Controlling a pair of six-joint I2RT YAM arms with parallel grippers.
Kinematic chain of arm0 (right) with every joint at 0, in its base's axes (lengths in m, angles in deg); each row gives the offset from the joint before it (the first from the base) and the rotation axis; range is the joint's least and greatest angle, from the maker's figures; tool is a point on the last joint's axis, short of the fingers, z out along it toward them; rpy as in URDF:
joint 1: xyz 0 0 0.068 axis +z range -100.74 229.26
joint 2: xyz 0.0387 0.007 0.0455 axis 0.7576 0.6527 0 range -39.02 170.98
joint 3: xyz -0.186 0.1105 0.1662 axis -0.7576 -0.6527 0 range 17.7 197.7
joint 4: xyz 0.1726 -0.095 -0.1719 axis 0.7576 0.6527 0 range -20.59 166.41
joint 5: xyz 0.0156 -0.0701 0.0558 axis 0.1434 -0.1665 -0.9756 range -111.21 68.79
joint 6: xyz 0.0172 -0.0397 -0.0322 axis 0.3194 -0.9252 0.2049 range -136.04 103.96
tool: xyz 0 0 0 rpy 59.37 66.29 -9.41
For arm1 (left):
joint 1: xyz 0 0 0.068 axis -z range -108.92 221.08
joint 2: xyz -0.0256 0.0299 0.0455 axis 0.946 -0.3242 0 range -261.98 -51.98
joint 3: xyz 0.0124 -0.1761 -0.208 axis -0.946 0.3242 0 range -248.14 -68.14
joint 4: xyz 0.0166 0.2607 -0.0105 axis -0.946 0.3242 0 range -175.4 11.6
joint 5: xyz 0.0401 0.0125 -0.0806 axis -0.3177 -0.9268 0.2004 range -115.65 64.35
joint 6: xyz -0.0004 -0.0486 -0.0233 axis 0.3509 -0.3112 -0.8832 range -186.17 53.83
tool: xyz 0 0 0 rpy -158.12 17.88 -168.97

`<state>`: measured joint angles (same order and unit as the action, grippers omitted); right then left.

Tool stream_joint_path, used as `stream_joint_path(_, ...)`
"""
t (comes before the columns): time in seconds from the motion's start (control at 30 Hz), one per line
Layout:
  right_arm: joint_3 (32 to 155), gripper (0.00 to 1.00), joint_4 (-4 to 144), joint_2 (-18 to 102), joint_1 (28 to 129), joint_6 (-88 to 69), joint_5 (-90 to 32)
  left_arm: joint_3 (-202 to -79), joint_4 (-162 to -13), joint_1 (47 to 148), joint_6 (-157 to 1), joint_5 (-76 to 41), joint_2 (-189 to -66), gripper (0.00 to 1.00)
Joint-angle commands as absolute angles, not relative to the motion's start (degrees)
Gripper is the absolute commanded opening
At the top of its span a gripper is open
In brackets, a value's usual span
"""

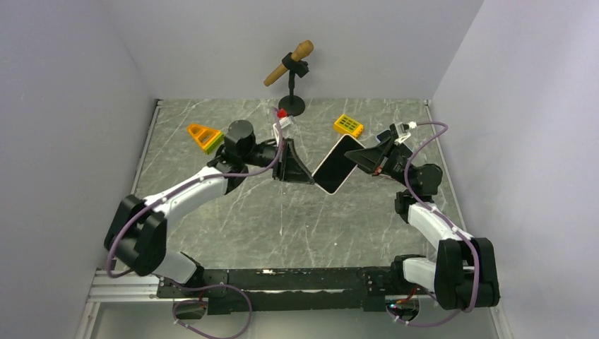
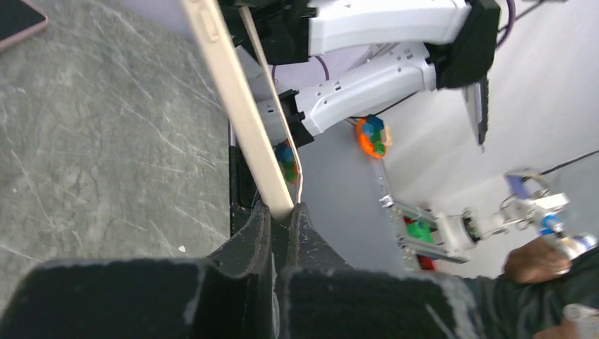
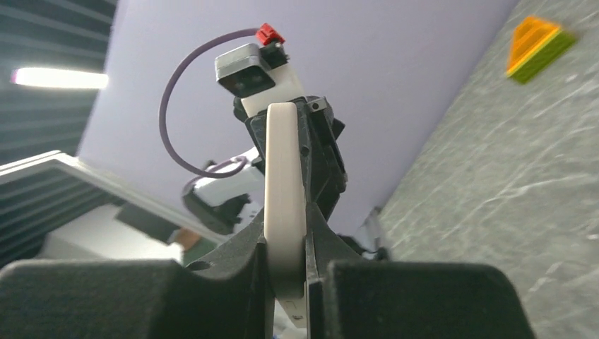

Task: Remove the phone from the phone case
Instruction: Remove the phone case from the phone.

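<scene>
The phone (image 1: 337,164), dark-screened with a cream rim, hangs tilted above the table between both arms. My left gripper (image 1: 311,181) is shut on its lower left corner. In the left wrist view the cream phone edge (image 2: 240,106) runs down into the closed left gripper (image 2: 284,208). A thin clear strip of the phone case (image 2: 277,113) stands a little away from that edge. My right gripper (image 1: 357,152) is shut on the upper right end. In the right wrist view the right gripper (image 3: 286,233) clamps the cream edge (image 3: 285,169).
A toy microphone (image 1: 291,67) on a black stand is at the back of the marble table (image 1: 282,226). A yellow block (image 1: 349,126) lies behind the phone, and an orange and green triangular block (image 1: 203,135) is at the back left. Grey walls close in three sides.
</scene>
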<state>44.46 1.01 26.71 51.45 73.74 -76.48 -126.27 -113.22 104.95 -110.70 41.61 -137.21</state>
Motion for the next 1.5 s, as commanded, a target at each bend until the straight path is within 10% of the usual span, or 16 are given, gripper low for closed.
stream_joint_path(0.0,43.29,0.0,-20.14,29.95,54.71,95.04,-69.96,-123.08,-117.65,108.49,-95.88,42.29,-127.67,0.0)
stream_joint_path(0.47,42.11,0.0,-28.34,32.62,65.76,97.37,-63.55,-125.24,-98.81,109.44,-90.06,25.76,-122.92,0.0)
stream_joint_path(0.6,41.33,0.0,-27.62,32.94,64.34,93.45,-62.72,-116.34,-101.77,109.62,-99.68,21.01,-116.14,0.49)
stream_joint_path(0.73,39.51,0.0,-24.83,32.92,64.49,88.99,-59.27,-102.62,-114.54,109.9,-113.4,13.39,-105.24,0.74)
stream_joint_path(1.13,39.37,0.0,-8.4,23.54,71.02,73.63,-46.3,-102.83,-121.22,117.31,-122.33,0.58,-105.88,0.69)
stream_joint_path(1.47,39.88,0.0,-5.25,21.78,73.63,70.8,-43.93,-102.85,-129.1,119.76,-123.56,1.14,-111.86,0.32)
